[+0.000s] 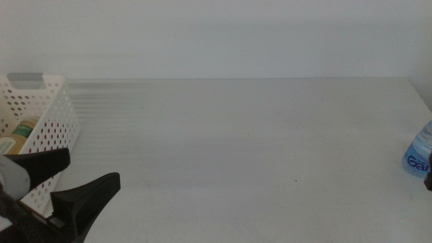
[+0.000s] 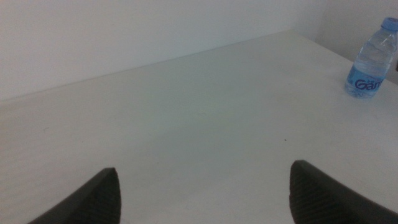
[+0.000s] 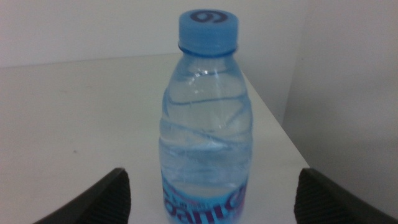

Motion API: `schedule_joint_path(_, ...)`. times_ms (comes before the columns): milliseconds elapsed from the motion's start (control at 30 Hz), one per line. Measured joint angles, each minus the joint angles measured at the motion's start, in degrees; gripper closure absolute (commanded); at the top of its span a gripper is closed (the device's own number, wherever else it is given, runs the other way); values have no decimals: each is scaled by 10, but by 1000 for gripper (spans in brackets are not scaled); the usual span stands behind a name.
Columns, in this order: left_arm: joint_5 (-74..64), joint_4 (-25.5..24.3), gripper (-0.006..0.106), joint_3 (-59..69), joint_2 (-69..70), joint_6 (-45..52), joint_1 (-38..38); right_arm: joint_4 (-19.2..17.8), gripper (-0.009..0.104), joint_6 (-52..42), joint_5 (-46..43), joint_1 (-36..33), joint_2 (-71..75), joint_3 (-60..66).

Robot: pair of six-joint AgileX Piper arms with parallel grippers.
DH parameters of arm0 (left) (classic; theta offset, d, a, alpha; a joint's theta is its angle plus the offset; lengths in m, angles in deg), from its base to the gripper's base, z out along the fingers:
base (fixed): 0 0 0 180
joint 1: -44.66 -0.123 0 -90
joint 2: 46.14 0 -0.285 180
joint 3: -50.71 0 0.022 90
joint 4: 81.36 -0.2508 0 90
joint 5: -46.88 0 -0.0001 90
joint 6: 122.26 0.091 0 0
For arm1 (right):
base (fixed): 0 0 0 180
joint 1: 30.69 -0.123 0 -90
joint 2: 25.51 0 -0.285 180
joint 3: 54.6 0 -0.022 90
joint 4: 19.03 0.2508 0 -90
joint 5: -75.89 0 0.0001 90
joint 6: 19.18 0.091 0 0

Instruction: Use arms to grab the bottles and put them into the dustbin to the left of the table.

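Standing upright near the right edge of the table [image 1: 256, 155], the water bottle [image 3: 206, 118] was seen directly between the widely spread jaws of the right gripper [image 3: 211, 199], which was set just short of it and held nothing. Its clear wall looked thin and ribbed, and it appeared nearly full, so it was judged to be moderately heavy for its size, smooth and somewhat slippery, and liable to dent under a hard squeeze. A hold around the middle of the body, on or just above the blue label [image 3: 202, 204], was judged the safest, since the narrow neck under the blue cap [image 3: 208, 28] would give the jaws less to bear on and the bottle might tip. Being close to the table edge, it could be knocked off by a clumsy approach. Farther out, the left gripper [image 1: 64, 182] was found at the left side, its jaws also wide apart and empty, just beside the white basket [image 1: 50, 118]. Inside the basket a bottle of yellowish liquid [image 1: 20, 133] was seen lying. No can could be made out in any view.
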Motion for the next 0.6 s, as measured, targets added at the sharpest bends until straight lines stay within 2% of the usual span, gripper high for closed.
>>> schedule_joint_path(433, 0, 0, 13, 0, 0, 0, 0, 0, 13, -24, -2, 0, -116, -107)
schedule_joint_path(600, 0, 0, 13, 0, 0, 0, 0, 26, 13, -28, -2, 0, -160, -146)
